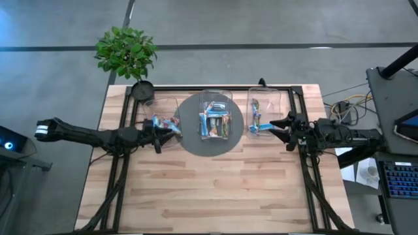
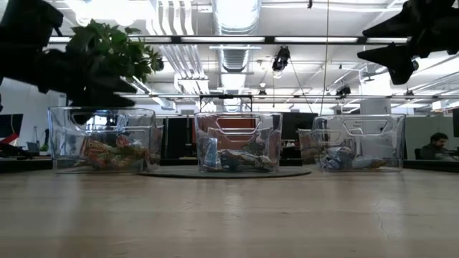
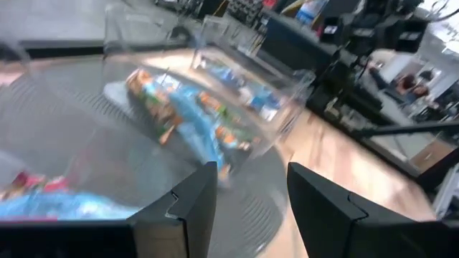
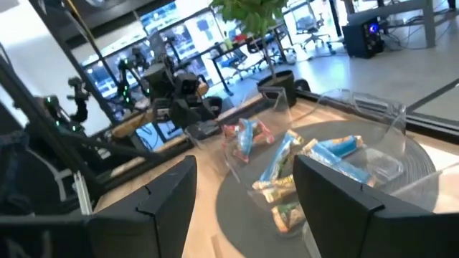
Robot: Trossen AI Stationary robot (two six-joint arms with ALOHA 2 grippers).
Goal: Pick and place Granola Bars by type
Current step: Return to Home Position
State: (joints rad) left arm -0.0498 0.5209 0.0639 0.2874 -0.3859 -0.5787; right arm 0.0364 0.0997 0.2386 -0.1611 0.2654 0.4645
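Note:
Granola bars lie in three clear bins along the table's far side. Red and blue bars point(image 1: 163, 122) point(image 2: 115, 153) lie in the left bin. Blue and green bars point(image 1: 215, 121) point(image 3: 186, 115) point(image 4: 287, 168) are in the middle bin, and blue bars point(image 1: 256, 124) point(image 2: 348, 159) in the right bin. My left gripper point(image 1: 175, 129) point(image 3: 251, 172) hangs open and empty above the left bin. My right gripper point(image 1: 273, 124) point(image 4: 244, 161) point(image 2: 391, 61) is open and empty, raised over the right bin's near right side.
The middle bin stands on a grey round mat point(image 1: 189, 140). A potted plant point(image 1: 142, 90) sits at the table's far left corner. Bare wood point(image 1: 209, 189) covers the table's near half. A desk with a keyboard point(image 1: 398, 179) stands right of the table.

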